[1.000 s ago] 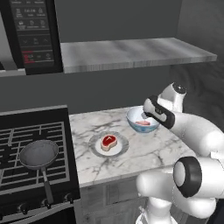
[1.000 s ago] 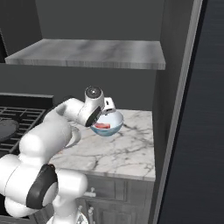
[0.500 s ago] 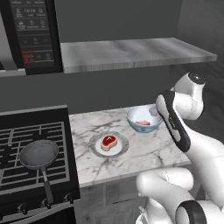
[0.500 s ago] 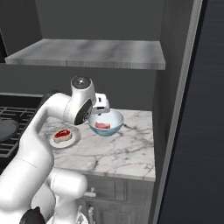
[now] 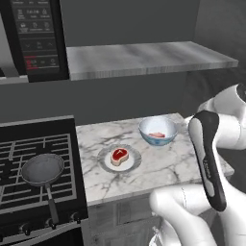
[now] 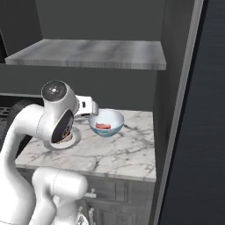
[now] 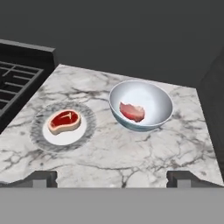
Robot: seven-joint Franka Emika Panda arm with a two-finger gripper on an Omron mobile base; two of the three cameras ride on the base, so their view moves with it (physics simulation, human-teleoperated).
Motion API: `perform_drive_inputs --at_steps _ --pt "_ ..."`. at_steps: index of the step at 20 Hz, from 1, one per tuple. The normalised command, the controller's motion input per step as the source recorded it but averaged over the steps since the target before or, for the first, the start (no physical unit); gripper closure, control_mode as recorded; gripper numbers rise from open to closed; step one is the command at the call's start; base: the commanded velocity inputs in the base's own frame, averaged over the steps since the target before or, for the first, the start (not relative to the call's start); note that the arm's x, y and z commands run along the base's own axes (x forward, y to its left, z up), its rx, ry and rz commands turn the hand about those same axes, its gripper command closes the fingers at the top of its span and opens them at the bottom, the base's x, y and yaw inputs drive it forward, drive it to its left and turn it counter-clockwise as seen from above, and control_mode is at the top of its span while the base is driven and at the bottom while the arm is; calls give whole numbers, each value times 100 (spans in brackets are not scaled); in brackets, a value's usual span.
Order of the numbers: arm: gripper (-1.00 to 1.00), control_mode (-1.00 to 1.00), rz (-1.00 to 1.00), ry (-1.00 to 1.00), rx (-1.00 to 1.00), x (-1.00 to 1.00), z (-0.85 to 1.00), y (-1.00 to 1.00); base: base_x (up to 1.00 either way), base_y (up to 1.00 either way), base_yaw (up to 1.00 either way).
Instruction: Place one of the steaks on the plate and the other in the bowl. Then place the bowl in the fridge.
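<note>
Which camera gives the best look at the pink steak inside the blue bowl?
The hand view: it looks down into the pale blue bowl, so the flat pale pink steak lies fully exposed. Both base views show it smaller, a low sliver behind the bowl's near rim.

Marble counter (image 5: 168,163) beside black stove (image 5: 33,158)

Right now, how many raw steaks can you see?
2: the red-centred steak with a cream fat rim lies on the whitish-grey round plate; the pale pink steak lies inside the pale blue bowl.
</note>
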Motion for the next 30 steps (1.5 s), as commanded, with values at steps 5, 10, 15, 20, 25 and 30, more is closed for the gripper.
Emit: perform_drive_inputs --at_steps 5,10,15,20,25,30 --pt "-100 -100 -7 -15 0 -62 52 25 0 0 0" --pt "-100 -100 -10 -11 0 -52 44 5 0 0 0" --pt "-100 100 -8 -3 0 -20 14 5 -32 0 -7" --pt "-100 100 0 0 0 0 0 0 -100 -9 -4" --pt "-100 100 0 0 0 0 0 0 -100 5 0" --pt "-100 100 0 0 0 0 0 0 -100 -70 0"
